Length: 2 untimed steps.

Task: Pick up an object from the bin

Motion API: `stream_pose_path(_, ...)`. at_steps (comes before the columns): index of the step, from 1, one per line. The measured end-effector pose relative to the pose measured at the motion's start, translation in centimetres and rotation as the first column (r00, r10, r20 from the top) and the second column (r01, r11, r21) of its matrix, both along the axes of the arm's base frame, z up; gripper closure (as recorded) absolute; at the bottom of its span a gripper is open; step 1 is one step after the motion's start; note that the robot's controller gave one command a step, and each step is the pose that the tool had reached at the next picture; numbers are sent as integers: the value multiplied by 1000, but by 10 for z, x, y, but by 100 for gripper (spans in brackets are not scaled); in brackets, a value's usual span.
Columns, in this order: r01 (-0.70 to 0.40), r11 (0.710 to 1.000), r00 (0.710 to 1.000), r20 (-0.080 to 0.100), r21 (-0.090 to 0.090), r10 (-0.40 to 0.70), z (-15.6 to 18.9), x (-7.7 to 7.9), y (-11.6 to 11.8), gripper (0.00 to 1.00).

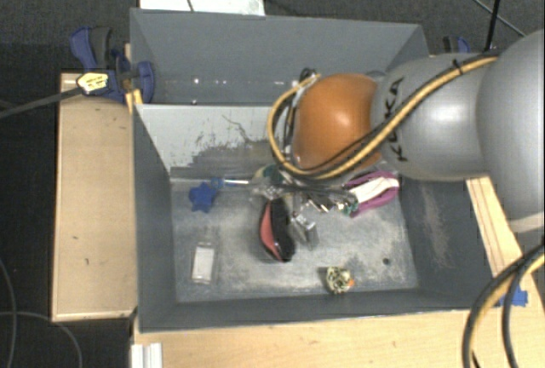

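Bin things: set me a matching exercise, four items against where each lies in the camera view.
Things:
1 blue piece
2 pale clear block
3 red-and-black item
4 small knobbly lump

Places in the bin:
a lower right
b middle, beside the tool
c upper left
d lower left

Pairs: 1-c; 2-d; 3-b; 4-a

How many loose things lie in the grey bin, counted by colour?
Blue piece: 1
Whitish clear block: 1
Red-and-black oblong thing: 1
Yellowish lump: 1
Purple-and-white thing, partly under the arm: 1
Thin blue-and-silver thing, partly under the arm: 1
Total: 6 in sight; the arm may cover more.
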<state>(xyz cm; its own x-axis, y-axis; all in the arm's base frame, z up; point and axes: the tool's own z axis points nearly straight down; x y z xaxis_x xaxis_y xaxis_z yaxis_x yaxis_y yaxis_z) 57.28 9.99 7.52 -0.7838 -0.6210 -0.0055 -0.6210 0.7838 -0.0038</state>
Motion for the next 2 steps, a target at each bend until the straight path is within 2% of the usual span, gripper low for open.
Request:
stream_pose_path(1, -310, 951, 951, 1, 0, 310, -3, 6, 0, 0)
stream_pose_path(2, -300, 954, 954, 3, 1, 300, -2, 7, 0, 0)
